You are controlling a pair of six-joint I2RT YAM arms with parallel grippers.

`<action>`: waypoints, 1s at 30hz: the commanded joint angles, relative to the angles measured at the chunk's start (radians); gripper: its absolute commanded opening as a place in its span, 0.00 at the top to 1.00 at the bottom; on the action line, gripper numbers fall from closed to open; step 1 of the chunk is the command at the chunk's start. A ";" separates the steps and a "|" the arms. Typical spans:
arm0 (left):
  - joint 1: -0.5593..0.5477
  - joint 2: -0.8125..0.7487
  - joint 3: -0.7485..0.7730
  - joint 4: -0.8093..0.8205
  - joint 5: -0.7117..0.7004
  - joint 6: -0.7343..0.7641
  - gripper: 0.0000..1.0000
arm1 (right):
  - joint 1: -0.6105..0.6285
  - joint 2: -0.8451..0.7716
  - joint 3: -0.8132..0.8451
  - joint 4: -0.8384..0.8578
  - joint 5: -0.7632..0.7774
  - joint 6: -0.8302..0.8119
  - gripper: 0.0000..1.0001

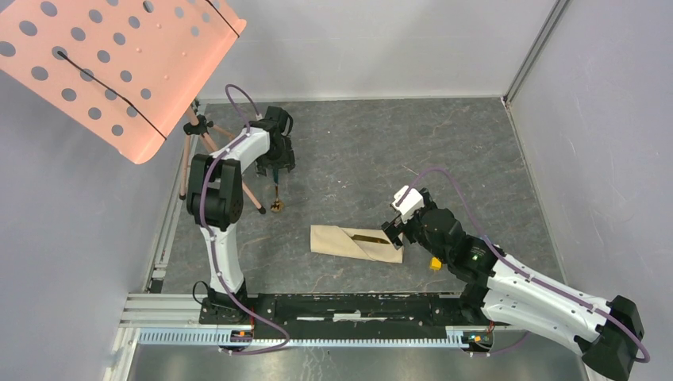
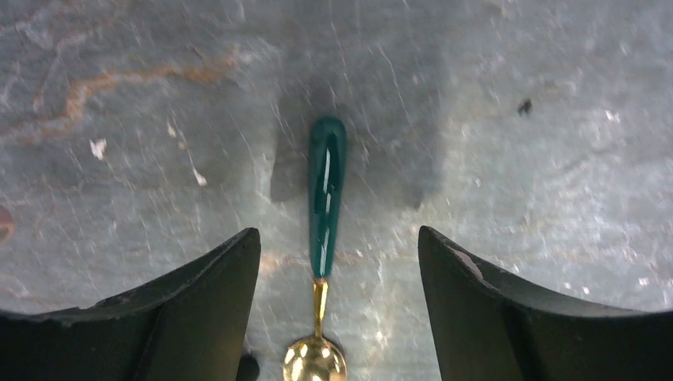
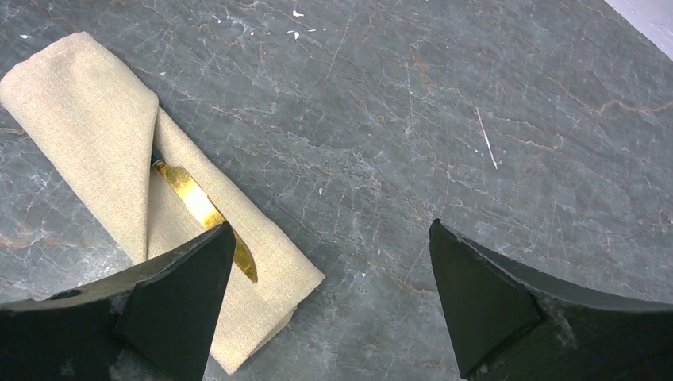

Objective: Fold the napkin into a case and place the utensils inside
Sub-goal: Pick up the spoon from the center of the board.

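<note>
The beige woven napkin (image 3: 87, 135), folded into a long pocket on the grey veined table (image 3: 476, 95), holds the gold knife (image 3: 202, 210) in its fold. The glossy teal-handled spoon (image 2: 326, 198) lies well apart, straddled by the wide-open, empty left claw (image 2: 337, 234). The right claw (image 3: 330, 225) gapes empty beside the napkin.

top: overhead, far | wrists: close, downward | napkin (image 1: 337, 240) shared: top, right

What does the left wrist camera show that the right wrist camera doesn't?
Left wrist only: the spoon, lying bare on the table, framed between that arm's jaws. Right wrist only: the folded napkin with the knife tucked in its fold, blade showing. Both: the grey table and open jaws holding nothing.
</note>
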 commanded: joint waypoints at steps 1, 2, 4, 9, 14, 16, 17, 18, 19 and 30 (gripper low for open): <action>0.033 0.069 0.104 -0.052 0.024 0.076 0.22 | 0.000 -0.017 0.000 0.028 -0.006 0.014 0.02; 0.042 0.084 0.113 -0.052 0.025 0.075 0.22 | 0.000 -0.018 -0.002 0.030 -0.023 0.009 0.02; 0.055 0.113 0.132 -0.048 0.034 0.074 0.26 | 0.000 -0.024 -0.012 0.041 -0.038 0.012 0.02; 0.066 0.167 0.181 -0.077 0.050 0.080 0.40 | 0.000 -0.024 -0.022 0.051 -0.020 0.011 0.02; 0.065 0.152 0.152 -0.073 0.093 0.072 0.67 | 0.000 0.002 -0.020 0.051 -0.013 0.014 0.02; 0.062 0.124 0.127 -0.063 0.108 0.069 0.81 | 0.000 0.015 -0.015 0.050 -0.012 0.017 0.02; 0.059 0.103 0.115 -0.058 0.111 0.066 0.87 | 0.000 0.024 -0.012 0.048 -0.013 0.020 0.02; 0.055 0.080 0.104 -0.055 0.112 0.065 0.89 | 0.000 0.033 -0.009 0.047 -0.015 0.023 0.02; 0.052 0.059 0.095 -0.054 0.113 0.062 0.92 | -0.001 0.042 -0.007 0.047 -0.018 0.028 0.02; -0.026 -0.425 -0.222 0.122 0.149 -0.296 0.98 | 0.000 0.269 0.087 0.171 -0.151 0.263 0.02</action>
